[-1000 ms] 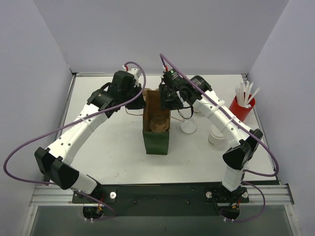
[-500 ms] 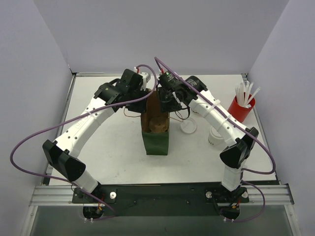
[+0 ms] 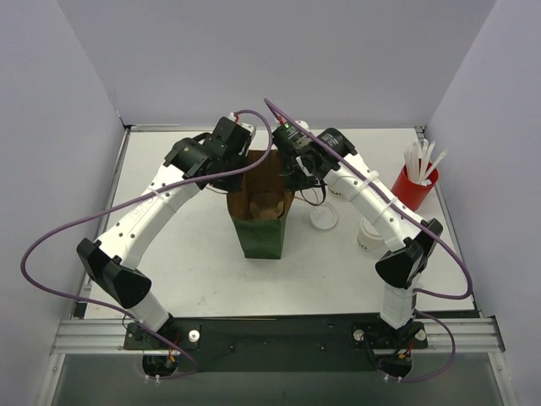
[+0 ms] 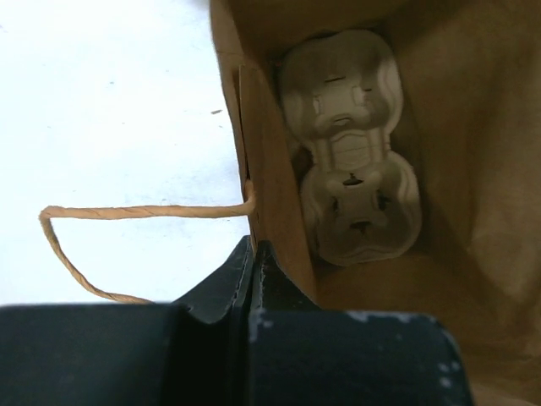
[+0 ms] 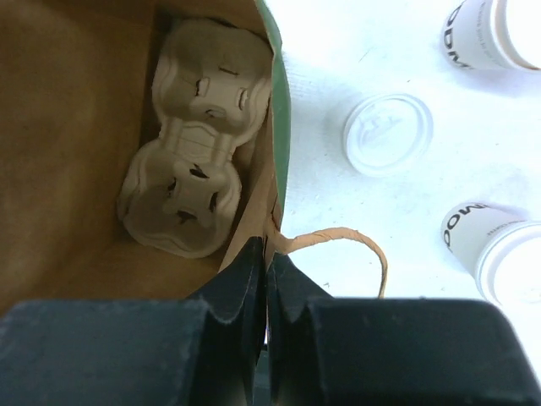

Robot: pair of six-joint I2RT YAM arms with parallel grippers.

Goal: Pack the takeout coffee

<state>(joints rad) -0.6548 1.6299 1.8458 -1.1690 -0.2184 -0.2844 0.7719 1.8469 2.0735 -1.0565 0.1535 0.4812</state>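
Both grippers pinched on the bag walls, cups not packed yet.
Left gripper (image 4: pixel 254 254) is clamped on the left wall of the paper bag (image 3: pixel 258 237) and right gripper (image 5: pixel 266 262) on the right wall, spreading the mouth. The pulp carrier (image 4: pixel 351 161) lies at the bottom with both wells bare. On the table (image 3: pixel 194 245) right of the bag stand one takeout cup (image 5: pixel 494 245) and a second cup (image 5: pixel 490 34), with a loose lid (image 5: pixel 387 134) between them. Likely light, thin-walled, crushable and tippy if filled: grip gently high on the wall, just under the rim, and keep upright.
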